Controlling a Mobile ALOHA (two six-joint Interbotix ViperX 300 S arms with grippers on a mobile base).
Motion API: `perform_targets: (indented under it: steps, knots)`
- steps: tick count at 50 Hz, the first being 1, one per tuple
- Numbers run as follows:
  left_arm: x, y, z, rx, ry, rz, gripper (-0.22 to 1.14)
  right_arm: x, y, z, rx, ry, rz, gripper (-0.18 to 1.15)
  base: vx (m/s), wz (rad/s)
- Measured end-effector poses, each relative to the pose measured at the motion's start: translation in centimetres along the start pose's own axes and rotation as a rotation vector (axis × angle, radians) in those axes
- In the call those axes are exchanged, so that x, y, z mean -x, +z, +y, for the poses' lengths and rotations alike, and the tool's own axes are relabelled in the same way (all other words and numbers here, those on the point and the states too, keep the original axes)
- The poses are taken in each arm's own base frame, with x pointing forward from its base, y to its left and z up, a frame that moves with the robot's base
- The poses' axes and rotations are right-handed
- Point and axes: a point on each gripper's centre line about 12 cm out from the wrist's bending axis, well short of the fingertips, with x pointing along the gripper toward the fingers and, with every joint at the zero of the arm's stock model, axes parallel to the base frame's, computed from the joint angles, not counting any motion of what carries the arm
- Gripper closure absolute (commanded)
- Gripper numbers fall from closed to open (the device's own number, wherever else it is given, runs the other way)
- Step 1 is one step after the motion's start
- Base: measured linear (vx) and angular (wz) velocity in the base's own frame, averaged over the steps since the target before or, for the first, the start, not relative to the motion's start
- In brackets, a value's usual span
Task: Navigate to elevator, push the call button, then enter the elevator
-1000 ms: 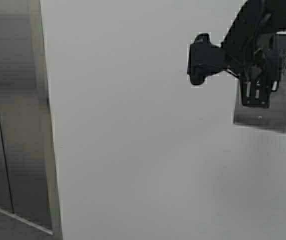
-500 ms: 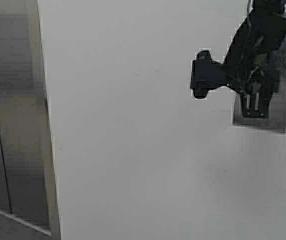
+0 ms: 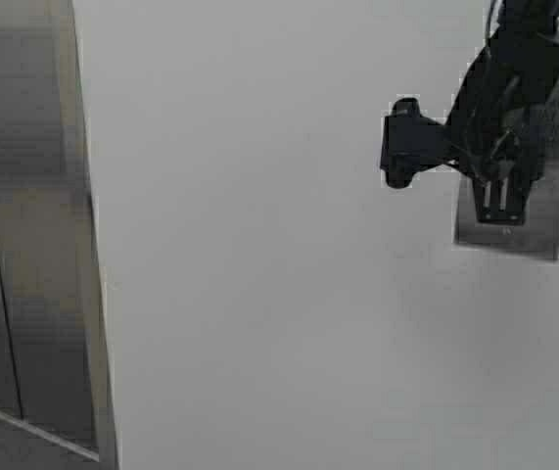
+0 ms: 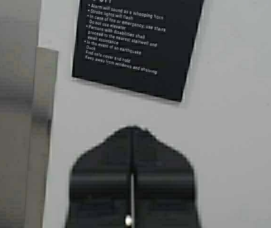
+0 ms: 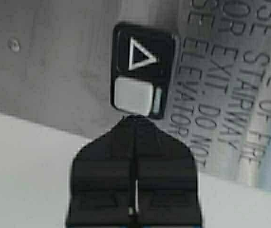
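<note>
The call button (image 5: 133, 95) is a small pale square set in a black housing under a white triangle outline, mounted on a brushed-steel wall plate (image 3: 553, 186) engraved with stairway and elevator warnings, on the white wall at the far right. The right pincer (image 5: 134, 118), pressed together, has its tip at the button's edge. The elevator (image 3: 15, 245) shows steel doors at the far left. The left pincer (image 4: 132, 130), also pressed together, faces a black notice sign (image 4: 137, 45).
</note>
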Motion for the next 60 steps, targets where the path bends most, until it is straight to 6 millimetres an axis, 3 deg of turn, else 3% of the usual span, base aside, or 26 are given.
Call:
perform_targets:
  steps: [22, 39, 44, 52, 60]
  knots:
    - [-0.1, -0.1, 0.0, -0.005, 0.001, 0.008, 0.89, -2.6, 0.7, 0.9, 0.028, 0.015, -0.012, 0.91, 0.00, 0.00]
    - [-0.3, -0.7, 0.1, -0.008, 0.006, 0.033, 0.89, -3.3, 1.1, 0.5, 0.026, 0.010, -0.029, 0.91, -0.02, 0.01]
    - [-0.4, -0.6, 0.2, -0.009, 0.007, 0.033, 0.89, -2.6, 1.3, 0.4, 0.030, 0.005, -0.043, 0.91, -0.03, 0.01]
    - [-0.3, -0.6, 0.1, -0.008, 0.006, 0.032, 0.89, 1.1, 2.5, -0.8, 0.023, -0.034, -0.094, 0.91, -0.01, 0.00]
    - [-0.3, -0.7, 0.2, -0.008, 0.006, 0.035, 0.89, 3.4, 2.2, -1.6, 0.024, -0.048, -0.097, 0.91, 0.00, 0.01]
